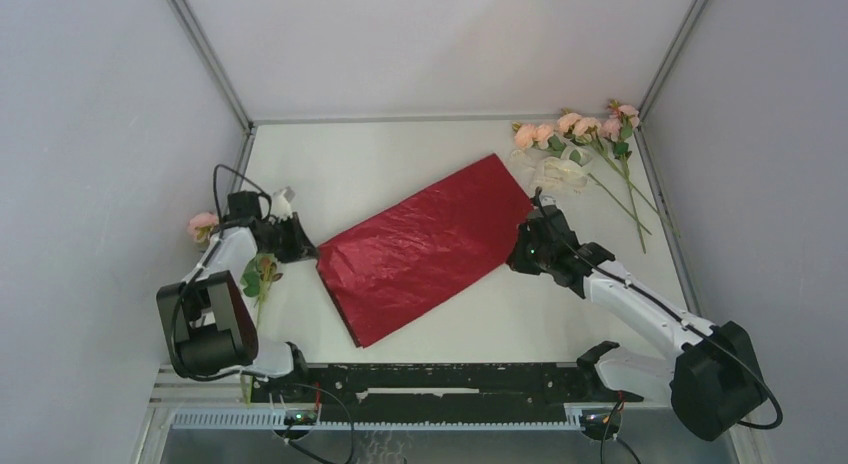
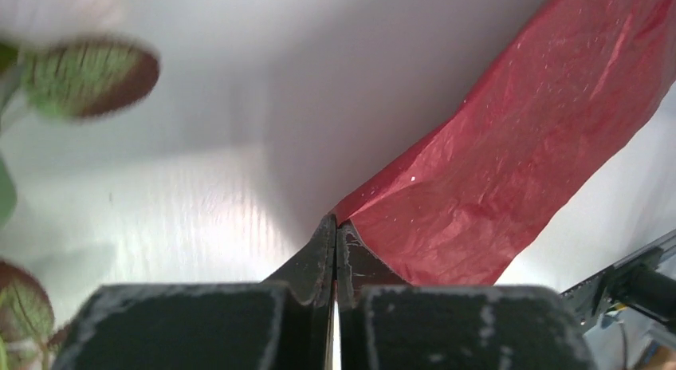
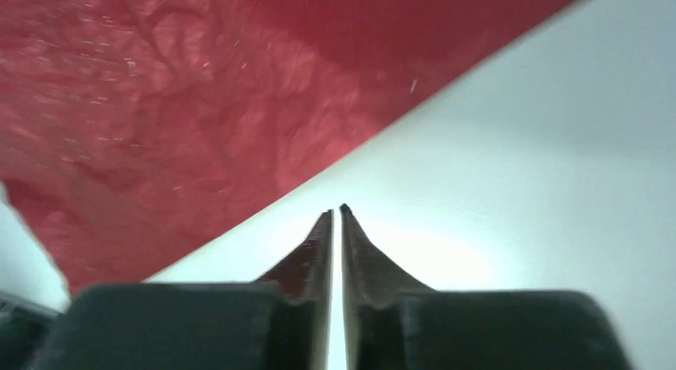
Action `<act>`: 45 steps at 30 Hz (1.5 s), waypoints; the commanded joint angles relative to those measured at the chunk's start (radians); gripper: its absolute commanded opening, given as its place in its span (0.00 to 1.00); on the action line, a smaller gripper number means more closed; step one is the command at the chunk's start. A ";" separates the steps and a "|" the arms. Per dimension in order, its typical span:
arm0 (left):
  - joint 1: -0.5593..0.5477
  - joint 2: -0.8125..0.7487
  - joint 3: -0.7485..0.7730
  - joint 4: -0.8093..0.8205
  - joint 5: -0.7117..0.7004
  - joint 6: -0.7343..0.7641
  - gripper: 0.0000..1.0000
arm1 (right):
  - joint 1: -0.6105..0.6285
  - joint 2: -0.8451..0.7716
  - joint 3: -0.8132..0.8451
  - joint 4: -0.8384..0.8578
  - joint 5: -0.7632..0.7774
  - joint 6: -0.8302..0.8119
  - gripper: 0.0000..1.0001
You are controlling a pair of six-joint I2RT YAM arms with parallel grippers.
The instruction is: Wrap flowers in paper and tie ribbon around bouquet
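Note:
The red paper (image 1: 425,244) lies folded in a long slanted strip mid-table. My left gripper (image 1: 305,249) sits at its left corner. In the left wrist view that gripper (image 2: 336,224) is shut, pinching the corner of the paper (image 2: 518,147). My right gripper (image 1: 514,258) rests by the strip's right edge. In the right wrist view its fingers (image 3: 336,210) stand a thin slit apart, with nothing between them, a little short of the paper (image 3: 159,107). The flowers (image 1: 580,129) lie at the far right, with the ribbon (image 1: 560,172) curled beside them.
One pink rose (image 1: 202,224) with green leaves (image 1: 260,276) lies under the left arm by the left wall; its leaves (image 2: 88,79) show blurred in the left wrist view. Grey walls enclose the table. A black rail (image 1: 440,379) runs along the near edge.

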 commanded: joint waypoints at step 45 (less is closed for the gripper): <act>0.024 -0.055 -0.147 0.022 0.046 -0.119 0.02 | -0.058 0.688 0.234 0.757 -0.328 0.327 0.38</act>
